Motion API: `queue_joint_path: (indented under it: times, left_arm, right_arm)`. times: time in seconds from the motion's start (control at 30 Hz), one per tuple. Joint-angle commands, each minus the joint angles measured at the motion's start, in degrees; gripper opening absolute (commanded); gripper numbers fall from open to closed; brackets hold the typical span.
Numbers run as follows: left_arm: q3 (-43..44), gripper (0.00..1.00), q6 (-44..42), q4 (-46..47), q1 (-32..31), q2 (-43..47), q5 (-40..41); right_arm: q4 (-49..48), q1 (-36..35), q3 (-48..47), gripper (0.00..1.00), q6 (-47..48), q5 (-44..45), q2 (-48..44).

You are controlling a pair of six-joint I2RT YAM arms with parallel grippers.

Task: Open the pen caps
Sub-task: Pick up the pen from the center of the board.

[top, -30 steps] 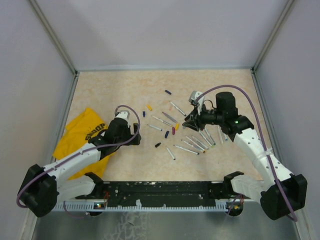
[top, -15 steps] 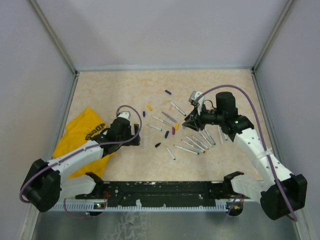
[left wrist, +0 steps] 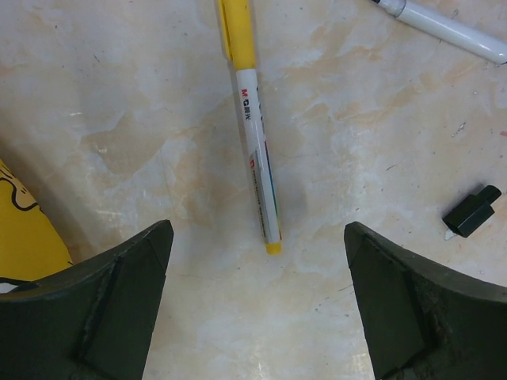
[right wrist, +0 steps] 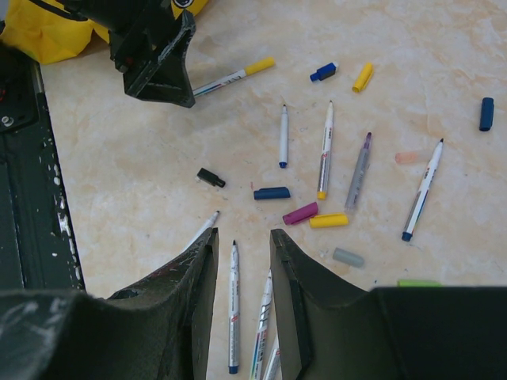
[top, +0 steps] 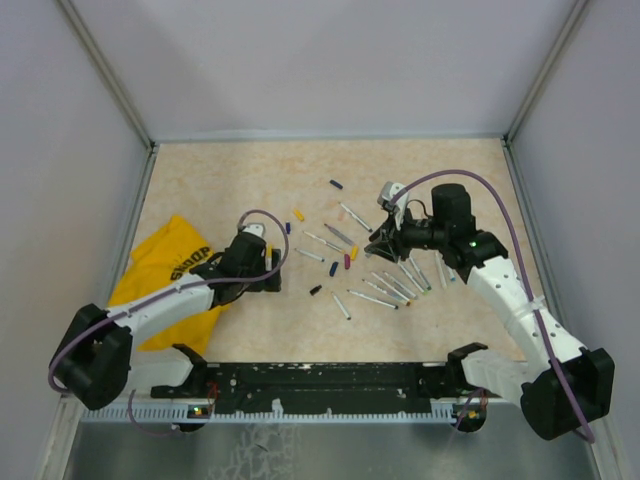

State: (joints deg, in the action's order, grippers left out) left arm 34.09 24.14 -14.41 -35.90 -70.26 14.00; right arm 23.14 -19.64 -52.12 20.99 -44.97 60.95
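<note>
A slim white-barrelled marker pen with its yellow plastic cap on lies flat on the beige marbled tabletop, straight ahead of the left gripper. Its long axis runs almost directly away from the jaws, leaning only slightly. The yellow tail end sits about on the midline between the two fingertips, and the capped end is the far end, well beyond them. The barrel therefore lies square to the line along which the fingers close. I judge the coming move needs mainly a reach forward and down, so the fingers come in on either side of the barrel.

The left jaws stand wide apart, holding and touching nothing. Outside the finger on the right of the wrist view lies a small loose black plastic cap. Outside the other finger is the edge of a crumpled yellow cloth.

The left arm is plainly the nearer one. The right gripper hangs well apart from this pen, over a scatter of uncapped pens and loose coloured caps. Its jaws are drawn in to a narrow gap with nothing gripped, and the table shows through it. From there the capped pen lies well off to the left.
</note>
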Motion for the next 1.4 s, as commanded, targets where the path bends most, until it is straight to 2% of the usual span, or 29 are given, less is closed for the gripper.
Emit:
queue_joint_path:
  times: [0.0, 0.6, 0.73, 0.83, 0.97, 1.0, 1.17, 1.37]
  left_arm:
    - [2.0, 0.94, -0.7, -1.3, -0.3, -1.4, -0.5]
    - [6.5, 0.91, -2.2, -2.9, -0.2, -8.3, -0.5]
    - [8.9, 0.84, -3.1, -3.4, -0.2, -11.1, -0.6]
    - [10.9, 0.75, -3.4, -4.5, -0.2, -13.5, 0.2]
    - [12.4, 0.55, -3.7, -5.5, -0.2, -15.9, 2.8]
    - [12.8, 0.53, -3.5, -5.7, -0.2, -16.5, 3.4]
    - [15.1, 0.51, -4.2, -6.0, -0.1, -19.5, 3.5]
    - [16.7, 0.4, -4.6, -6.6, -0.1, -22.3, 2.4]
  right_arm:
    - [-2.2, 0.2, -0.3, 0.33, 0.8, -1.2, 0.2]
    - [-2.0, 0.2, -0.3, 0.33, 0.8, -1.4, 0.7]
    - [-2.0, 0.2, -0.2, 0.33, 0.8, -1.5, 0.7]
    - [-2.0, 0.2, -0.2, 0.33, 0.8, -1.5, 0.7]
    - [-2.0, 0.2, -0.3, 0.33, 0.8, -1.6, 0.7]
    - [-1.9, 0.2, -0.3, 0.33, 0.8, -1.7, 0.6]
    - [-1.9, 0.2, -0.3, 0.33, 0.8, -1.7, 0.5]
    - [-1.9, 0.2, -0.3, 0.33, 0.8, -1.8, 0.5]
